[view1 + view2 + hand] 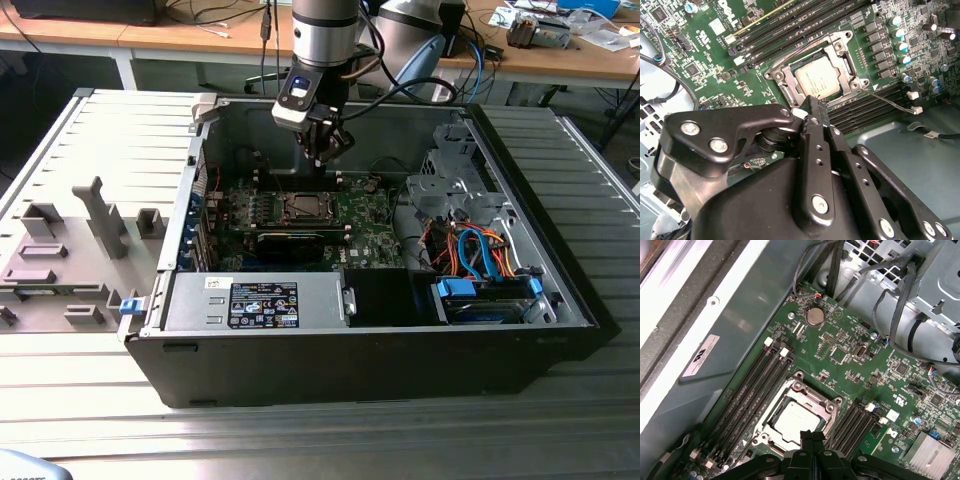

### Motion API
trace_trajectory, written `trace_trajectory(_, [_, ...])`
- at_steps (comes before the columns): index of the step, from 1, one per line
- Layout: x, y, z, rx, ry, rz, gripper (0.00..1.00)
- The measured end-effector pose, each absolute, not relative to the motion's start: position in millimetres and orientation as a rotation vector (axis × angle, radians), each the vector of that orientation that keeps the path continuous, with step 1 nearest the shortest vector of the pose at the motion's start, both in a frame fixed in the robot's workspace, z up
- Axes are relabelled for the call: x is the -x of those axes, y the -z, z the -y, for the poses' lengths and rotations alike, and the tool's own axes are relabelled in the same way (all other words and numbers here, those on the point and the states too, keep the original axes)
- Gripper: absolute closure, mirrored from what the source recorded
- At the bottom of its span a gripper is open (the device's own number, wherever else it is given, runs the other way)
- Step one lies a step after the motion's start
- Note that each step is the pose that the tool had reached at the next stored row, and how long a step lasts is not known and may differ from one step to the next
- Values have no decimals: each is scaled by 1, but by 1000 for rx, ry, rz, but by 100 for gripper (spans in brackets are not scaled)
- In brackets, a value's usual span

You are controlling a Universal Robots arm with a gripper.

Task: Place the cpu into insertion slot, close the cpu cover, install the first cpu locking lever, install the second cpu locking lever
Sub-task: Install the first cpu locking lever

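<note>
Black gripper (811, 104) links loom nearest in both wrist views, jaws pressed together on nothing, tips above the cover (784, 82). The cpu (820, 79) lies flat in the slot (299, 207) on the green board (850, 355), and the cover is down around it, its window framing the silvery top. Seen in the exterior view, the gripper hangs at twelve o'clock from the slot, apart from it. A long black card (290, 240) lies at six o'clock and a drive cage (455, 190) at three o'clock, all inside the open case (400, 360).
</note>
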State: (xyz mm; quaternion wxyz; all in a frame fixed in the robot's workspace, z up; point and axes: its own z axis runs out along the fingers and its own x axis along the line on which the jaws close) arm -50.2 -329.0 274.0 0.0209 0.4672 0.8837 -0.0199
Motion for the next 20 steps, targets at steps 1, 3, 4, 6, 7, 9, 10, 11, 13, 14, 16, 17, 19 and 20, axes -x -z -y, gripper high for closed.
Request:
trace_trajectory(1, [50, -274, 329, -1446, 62, -2741, 89])
trace_trajectory(3, [50, -274, 329, -1440, 62, -2744, 89])
trace_trajectory(4, [50, -274, 329, -1438, 62, -2745, 89])
trace_trajectory(6, [50, -274, 329, -1432, 62, -2748, 89])
trace_trajectory(7, [50, -274, 329, -1428, 61, -2750, 89])
trace_trajectory(9, [50, -274, 329, -1422, 61, -2753, 89])
trace_trajectory(10, [50, -274, 329, -1420, 61, -2754, 89])
trace_trajectory(11, [50, -274, 329, -1419, 61, -2755, 89])
trace_trajectory(13, [50, -274, 329, -1414, 61, -2757, 89])
trace_trajectory(14, [50, -274, 329, -1412, 61, -2758, 89])
trace_trajectory(16, [50, -274, 329, -1405, 61, -2762, 89])
trace_trajectory(17, [50, -274, 329, -1394, 60, -2767, 89])
trace_trajectory(19, [49, -274, 329, -1381, 60, -2773, 89])
trace_trajectory(20, [49, -274, 329, -1377, 60, -2776, 89])
